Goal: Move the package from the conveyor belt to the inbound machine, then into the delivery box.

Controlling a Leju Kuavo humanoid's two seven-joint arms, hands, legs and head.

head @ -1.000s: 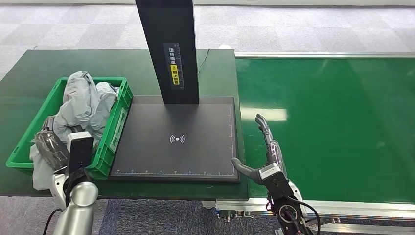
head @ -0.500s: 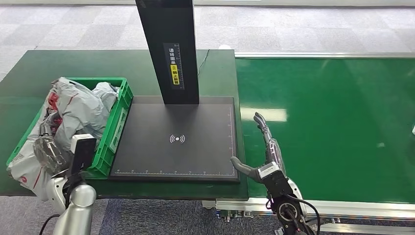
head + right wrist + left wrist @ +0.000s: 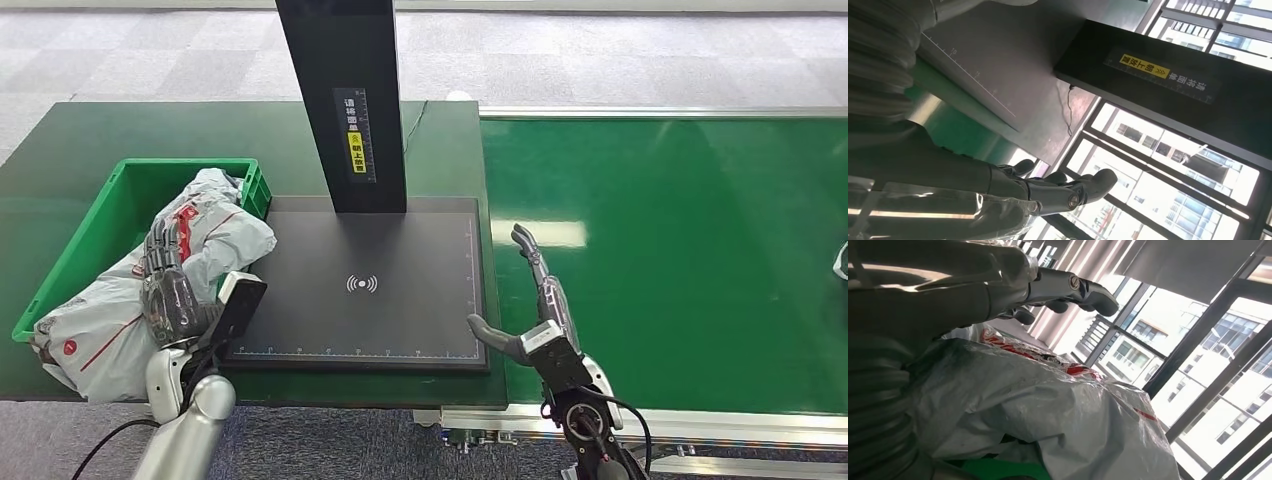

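A grey package with red print lies crumpled in the green delivery box, spilling over its near and right walls. My left hand is over the package's middle with its fingers stretched out. In the left wrist view those fingers stand clear above the package, holding nothing. My right hand is open and empty, fingers spread, over the left edge of the conveyor belt beside the inbound machine's black pad. In the right wrist view the right hand has nothing in it.
The machine's black column rises at the back of the pad. A dark green table carries the box and the machine. A small pale object shows on the belt at the far right edge.
My left hand has swung right, from the box's near left corner to its right wall. The package has unfolded and now drapes over the box's walls. My right hand has barely moved.
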